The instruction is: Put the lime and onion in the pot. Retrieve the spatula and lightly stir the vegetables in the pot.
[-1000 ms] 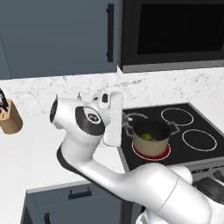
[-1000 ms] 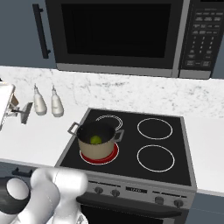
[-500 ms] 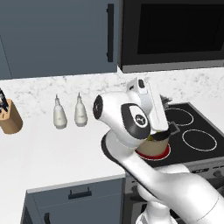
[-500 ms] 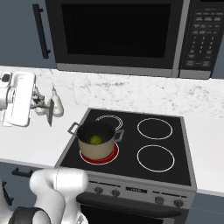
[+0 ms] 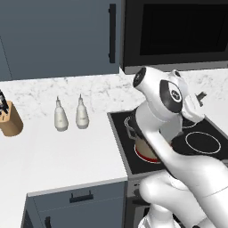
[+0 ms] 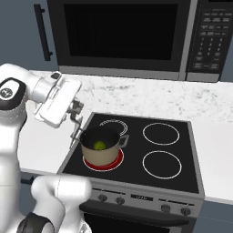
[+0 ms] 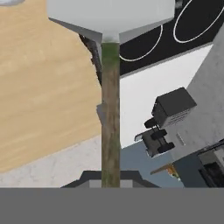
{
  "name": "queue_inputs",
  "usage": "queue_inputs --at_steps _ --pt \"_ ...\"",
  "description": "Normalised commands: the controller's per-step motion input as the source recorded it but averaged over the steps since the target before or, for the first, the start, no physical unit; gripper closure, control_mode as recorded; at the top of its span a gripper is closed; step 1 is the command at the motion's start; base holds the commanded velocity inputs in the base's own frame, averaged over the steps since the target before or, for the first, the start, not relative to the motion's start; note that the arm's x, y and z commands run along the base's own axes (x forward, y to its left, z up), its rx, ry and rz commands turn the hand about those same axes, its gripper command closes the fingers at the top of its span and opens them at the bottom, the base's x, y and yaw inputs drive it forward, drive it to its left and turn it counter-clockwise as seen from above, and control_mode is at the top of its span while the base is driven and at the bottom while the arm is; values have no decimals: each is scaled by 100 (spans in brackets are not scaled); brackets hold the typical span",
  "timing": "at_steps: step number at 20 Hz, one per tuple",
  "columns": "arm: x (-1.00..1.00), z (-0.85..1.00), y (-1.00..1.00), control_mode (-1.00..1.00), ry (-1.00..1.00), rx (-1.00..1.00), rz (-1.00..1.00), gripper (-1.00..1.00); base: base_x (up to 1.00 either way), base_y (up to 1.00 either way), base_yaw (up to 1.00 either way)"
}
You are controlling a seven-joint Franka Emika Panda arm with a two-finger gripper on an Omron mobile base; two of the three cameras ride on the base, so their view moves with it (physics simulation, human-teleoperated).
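Observation:
The tan pot [image 6: 103,152] stands on the stove's front left burner, which glows red. Inside it lies the yellow-green lime [image 6: 99,145]; the onion I cannot make out in the dark interior. My gripper [image 6: 76,110] hangs high above the pot, nearer the cameras, shut on the spatula [image 6: 74,132], which is also above the pot. In the hand view the spatula's thin handle [image 7: 110,113] runs up from my gripper [image 7: 110,178] to the light-grey blade [image 7: 109,17]. In the left base view my arm covers most of the pot [image 5: 141,143].
The black stove [image 6: 166,150] has three more burners to the right and behind the pot. A microwave [image 6: 123,36] hangs above it. On the counter to the left stand two white bottles [image 5: 60,116] and a knife block [image 5: 10,119].
The arm has swung from the left counter to the right, carrying the spatula over the stove, above the pot. The pot and lime have stayed put.

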Motion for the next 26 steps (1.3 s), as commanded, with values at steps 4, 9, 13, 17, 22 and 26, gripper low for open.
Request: queue_inputs --at_steps 4,9,13,17,22,26 --pt "53 -5 -55 -100 28 9 -13 100 0 0 0" --pt "60 -28 -18 -100 11 1 -13 100 0 0 0" --pt "62 -37 -1 -100 1 0 -10 100 0 0 0" --pt "60 -28 0 -100 0 0 -8 100 0 0 0" --pt "49 -45 -1 -100 4 0 -7 100 0 0 0" --pt "49 -41 0 -100 4 0 -6 100 0 0 0"
